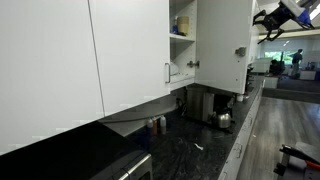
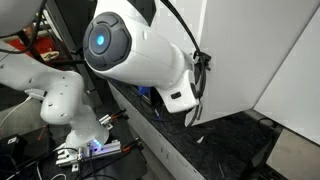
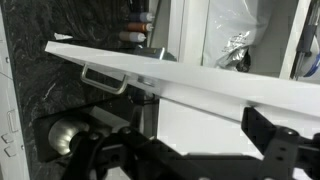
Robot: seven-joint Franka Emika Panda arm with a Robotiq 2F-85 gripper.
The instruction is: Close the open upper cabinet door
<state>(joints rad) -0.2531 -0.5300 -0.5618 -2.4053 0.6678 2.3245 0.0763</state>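
The gripper (image 1: 283, 15) is hanging in the upper right corner of the frame in an exterior view, dark and blurred, off to the right of the cabinets. In the wrist view the gripper (image 3: 185, 152) is filling the bottom edge, its two dark fingers (image 3: 272, 148) standing wide apart with nothing clamped between them: released.

The upper cabinet door (image 1: 222, 45) is standing open right of centre, swung out from the row and showing its glossy white face. Just left of it, the shelves (image 1: 182, 30) are lying exposed. Further left, a closed door (image 1: 130, 50) is carrying a slim silver bar near its lower right corner.

From the wrist, the upper cabinet door (image 3: 215, 125) is slanting across the frame from upper left to lower right, with its handle (image 3: 105, 78) showing at centre left. Whether the fingers are touching the panel, I cannot tell.

Below, the black countertop (image 1: 190, 150) is running through the lower middle, with an appliance (image 1: 215, 105) standing on it; any lettering there is too small to read. In the other angle, the white arm (image 2: 150, 55) is crowding the centre, a blue ring (image 2: 100, 40) glowing on it.
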